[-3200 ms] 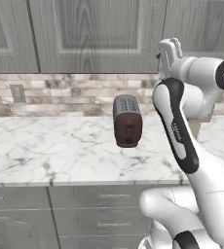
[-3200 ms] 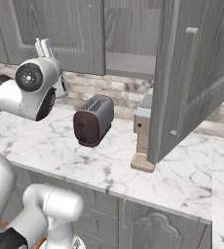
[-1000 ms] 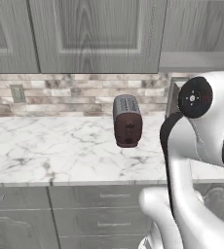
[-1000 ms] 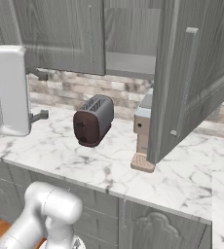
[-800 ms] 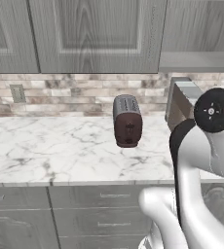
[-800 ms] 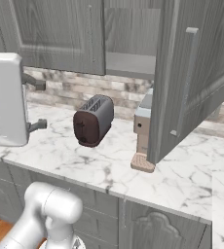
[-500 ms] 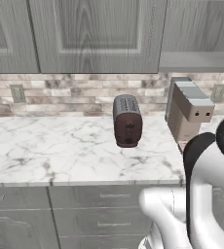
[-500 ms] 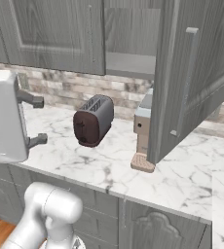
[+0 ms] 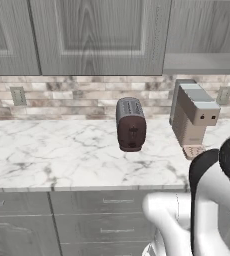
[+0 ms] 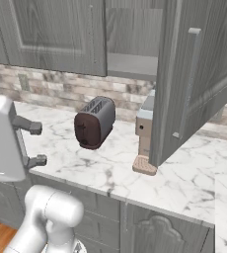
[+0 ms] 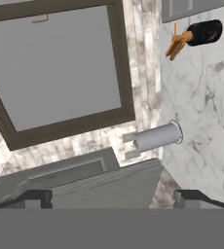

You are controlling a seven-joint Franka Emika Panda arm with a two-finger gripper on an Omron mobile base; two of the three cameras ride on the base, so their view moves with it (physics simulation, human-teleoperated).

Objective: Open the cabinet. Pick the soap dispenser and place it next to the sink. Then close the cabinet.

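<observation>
Cabinet: tall grey wood-grain wall unit above the worktop, its right-hand door swung wide toward the camera in the right base view, slim vertical bar handle on the door face, plain grey shelf visible in the opening; closed recessed-panel doors alongside in the left base view; soap dispenser: pale cylindrical item in the hand view, lying sideways in that tilted frame beside a dark-framed window, identity uncertain; toaster: dark brown, on the marble worktop before the brick backsplash; grey and tan boxy appliance standing just right of the toaster; dark crock of wooden utensils standing on marble in the hand view; gripper: fingers well apart, holding nothing, at the left of the right base view, clear of the cabinet.
</observation>
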